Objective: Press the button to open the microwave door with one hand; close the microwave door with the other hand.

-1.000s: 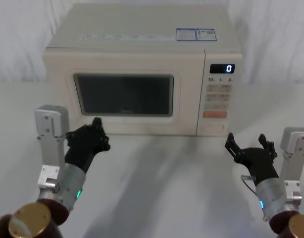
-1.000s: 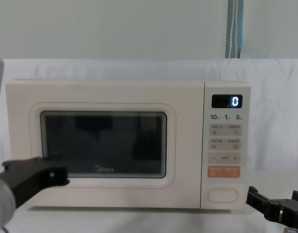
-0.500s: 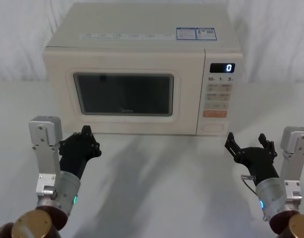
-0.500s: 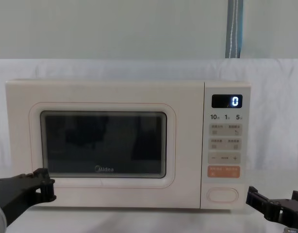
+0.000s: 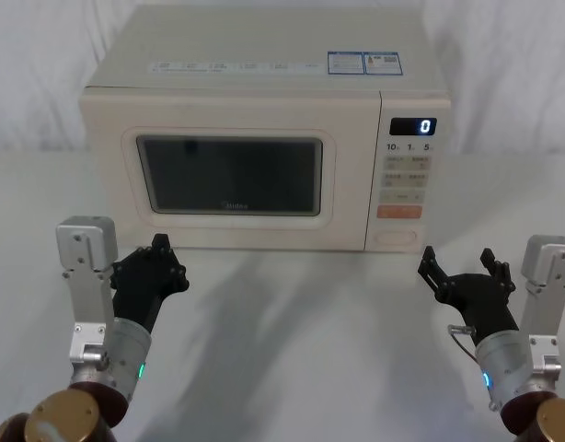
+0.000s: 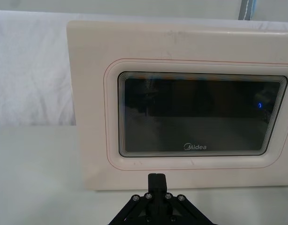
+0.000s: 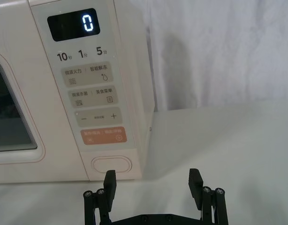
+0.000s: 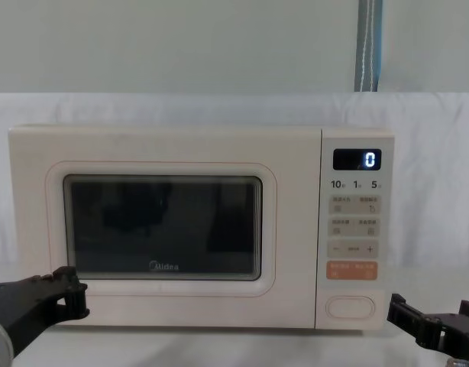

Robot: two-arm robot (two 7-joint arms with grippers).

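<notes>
the microwave door [image 5: 229, 175] filled the upper centre of the head view and sat flush with the cabinet, closed. the button [image 7: 111, 165] lay at the lower centre of the right wrist view, lowest key on the control panel [image 5: 408, 180]. the right gripper [image 5: 462, 268], lower right of the head view, held its fingers spread wide and empty, short of the panel. the left gripper [image 5: 157, 259], lower left, had its fingers drawn together on nothing, just clear of the door's lower edge. the door was judged a stiff, light hinged panel, best pushed flat on its cream frame rather than gripped; the button likely needed one firm fingertip push at its centre.
</notes>
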